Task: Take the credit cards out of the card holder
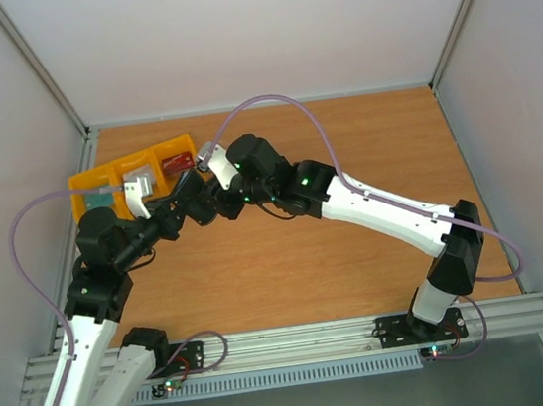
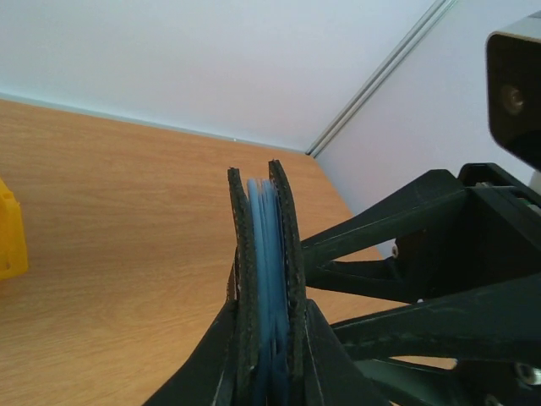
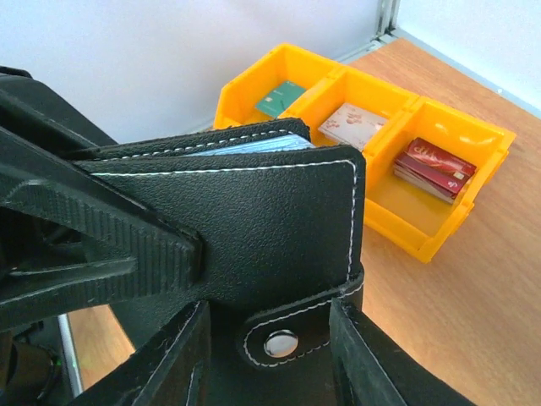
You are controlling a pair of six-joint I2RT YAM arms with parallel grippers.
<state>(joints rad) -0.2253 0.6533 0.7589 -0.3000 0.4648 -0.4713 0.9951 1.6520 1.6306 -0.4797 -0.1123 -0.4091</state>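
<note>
1. The card holder is up off the table, near the bins, on their open-table side. The left pincer is pinching it across both covers, edge up.
2. Your right pincer has its fingers either side of the strap tab, just below the snap. They are not biting on it yet.
3. No credit card shows plainly. Only pale blue pocket edges sit between the black covers, so assume the cards are tucked deep.
4. Expect the holder to be light and soft. The covers look like stitched leatherette, and they will likely flex and twist rather than hold their shape.
5. The tab is thin and floppy, so take it near its free end and pull gently. A hard tug may drag the holder out of the left grip.
6. The cards should be stiff, slick and thin. Take each by an exposed short edge, flat between the pads, and draw it straight along the pocket.
7. The left pinch presses the pockets together, so the cards may bind. Keep clear of the bins, whose cards are not yours.
</note>
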